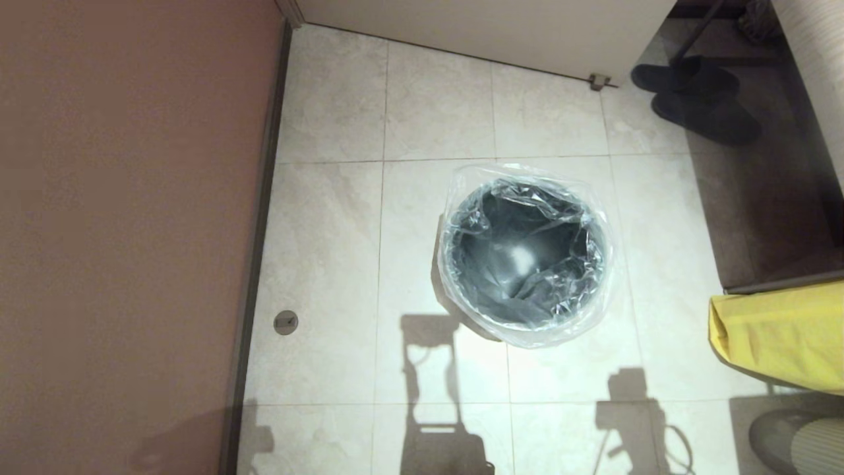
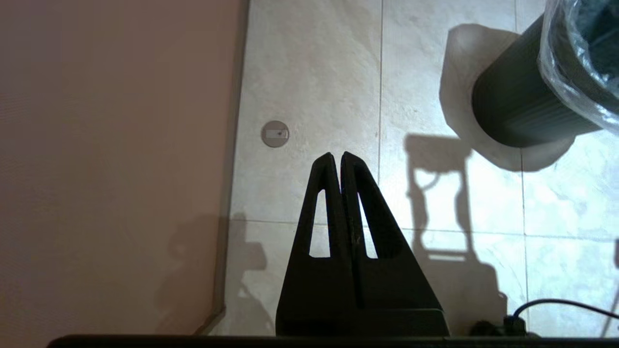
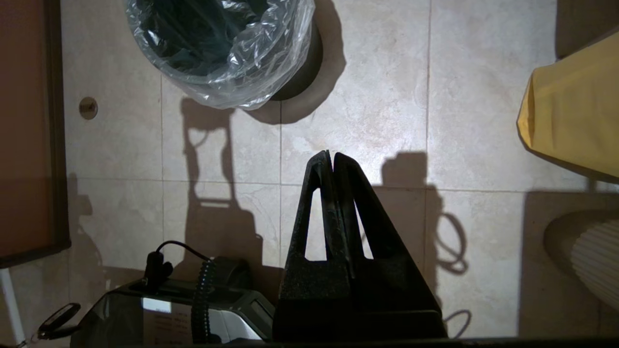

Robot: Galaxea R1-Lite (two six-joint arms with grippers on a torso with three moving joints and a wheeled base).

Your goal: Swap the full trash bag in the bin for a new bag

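Note:
The dark grey bin (image 1: pixel 524 254) stands upright on the tiled floor, lined with the clear crinkly new bag (image 1: pixel 560 330), whose edge is folded over the rim and hangs down the outside. The bin's side (image 2: pixel 517 111) and the bag's fold (image 2: pixel 561 82) show in the left wrist view; the bag (image 3: pixel 251 72) also shows over the bin in the right wrist view. My left gripper (image 2: pixel 337 155) is shut on nothing, well back from the bin. My right gripper (image 3: pixel 331 154) is shut and empty too, held above bare floor. Neither gripper appears in the head view, only their shadows.
An opaque yellow bag (image 1: pixel 781 333) sits at the right edge. A brown wall (image 1: pixel 125 231) runs along the left, with a round floor plug (image 1: pixel 285 322) beside it. Dark slippers (image 1: pixel 699 99) lie at the back right. Part of the robot's base and cable (image 3: pixel 193 299) sit near the right gripper.

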